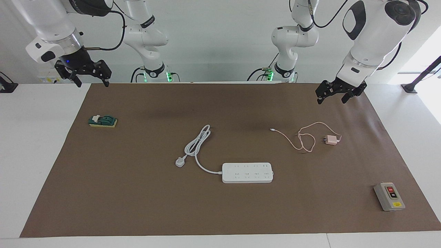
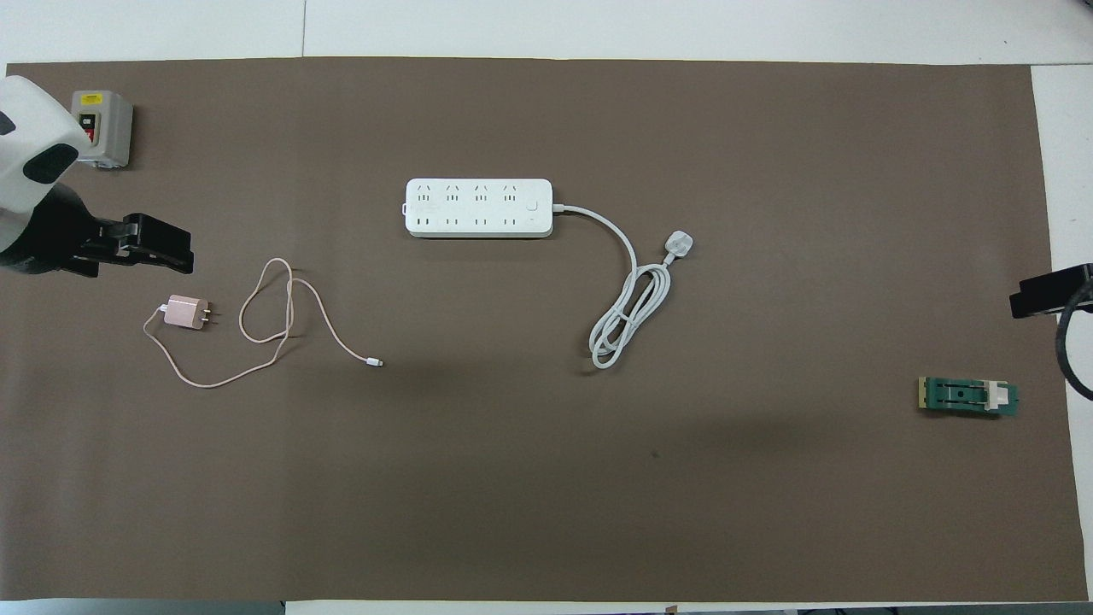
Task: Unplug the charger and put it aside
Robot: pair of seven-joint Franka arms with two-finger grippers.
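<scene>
On the brown mat (image 1: 137, 206), the charger (image 1: 331, 140) lies unplugged, well apart from the power strip (image 1: 247, 172), prongs toward it. The left gripper (image 1: 336, 93), spread and empty, hangs near; the charger sits at its six o'clock in the facing view. The right gripper (image 1: 89, 73), spread, waits.

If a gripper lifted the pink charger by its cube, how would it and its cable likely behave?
The charger looks small and blocky, so probably light and stiff, though it offers only short faces to pinch. Its thin cable lies in loose loops, so it would likely trail limply and drag across the brown mat.
</scene>
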